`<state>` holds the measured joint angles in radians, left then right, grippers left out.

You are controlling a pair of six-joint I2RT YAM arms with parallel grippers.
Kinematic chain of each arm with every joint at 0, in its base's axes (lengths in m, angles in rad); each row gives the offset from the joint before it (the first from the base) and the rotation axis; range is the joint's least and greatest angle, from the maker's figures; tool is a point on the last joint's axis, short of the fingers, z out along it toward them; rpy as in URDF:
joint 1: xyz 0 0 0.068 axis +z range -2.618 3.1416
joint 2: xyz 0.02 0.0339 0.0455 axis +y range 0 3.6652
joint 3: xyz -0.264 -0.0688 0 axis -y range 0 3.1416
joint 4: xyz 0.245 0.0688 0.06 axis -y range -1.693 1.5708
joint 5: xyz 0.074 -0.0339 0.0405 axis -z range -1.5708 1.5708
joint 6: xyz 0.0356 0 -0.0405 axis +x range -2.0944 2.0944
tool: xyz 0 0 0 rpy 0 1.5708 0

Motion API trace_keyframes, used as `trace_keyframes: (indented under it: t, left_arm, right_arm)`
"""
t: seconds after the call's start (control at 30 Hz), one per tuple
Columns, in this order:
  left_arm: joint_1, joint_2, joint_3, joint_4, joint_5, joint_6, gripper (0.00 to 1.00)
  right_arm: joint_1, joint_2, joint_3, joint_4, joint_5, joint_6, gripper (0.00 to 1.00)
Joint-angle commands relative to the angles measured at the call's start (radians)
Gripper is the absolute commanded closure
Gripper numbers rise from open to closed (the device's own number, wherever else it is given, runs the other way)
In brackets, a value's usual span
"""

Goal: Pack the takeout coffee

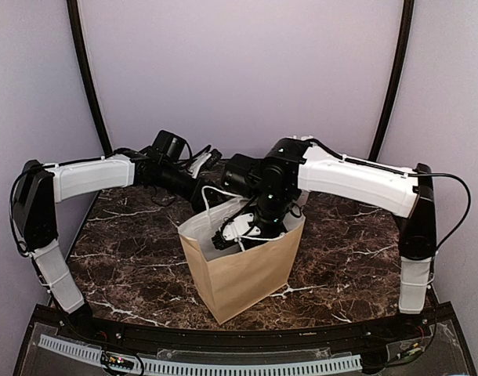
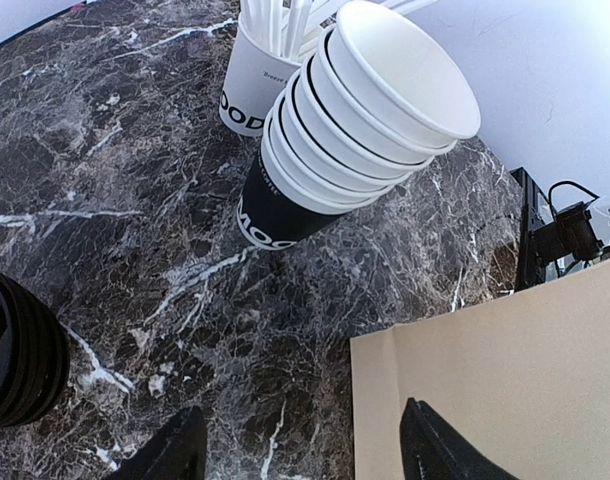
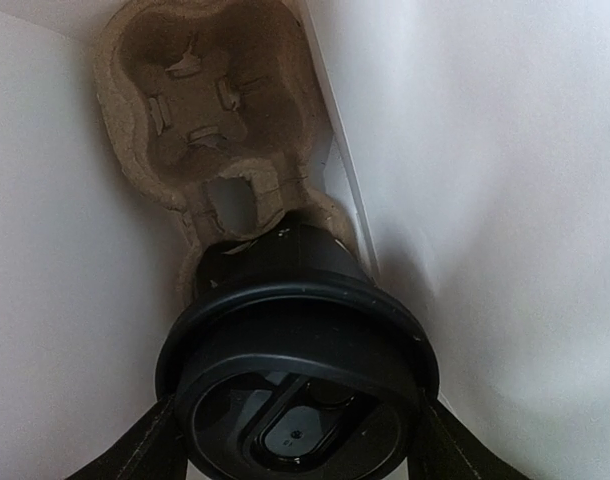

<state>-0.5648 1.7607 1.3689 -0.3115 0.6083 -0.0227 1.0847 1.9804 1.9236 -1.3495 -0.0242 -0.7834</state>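
Inside the brown paper bag (image 1: 240,276), the right tool (image 3: 297,445) pinches the takeout coffee (image 3: 300,385) by its lid, with the cup's base over the nearer well of a pulp carrier (image 3: 200,110). It looks best lowered straight and upright until it seats, then released. The left tool (image 2: 303,452) hangs spread and empty just beside the bag.
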Motion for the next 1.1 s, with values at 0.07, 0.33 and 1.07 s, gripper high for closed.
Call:
trace_keyframes:
  t: [0.07,0.33,1.07]
  left_arm:
    - [0.005,-0.065,-0.048,-0.007,0.001,-0.008,0.31]
    - [0.005,-0.106,-0.05,-0.022,-0.012,-0.001,0.31]
    - [-0.124,-0.412,-0.006,-0.202,-0.115,-0.028,0.31]
  right_arm:
    - [0.02,-0.025,0.095,-0.063,0.08,0.035,0.2]
    - [0.046,-0.059,0.115,-0.062,0.09,0.053,0.01]
    - [0.059,-0.169,0.258,-0.062,0.117,0.08,0.01]
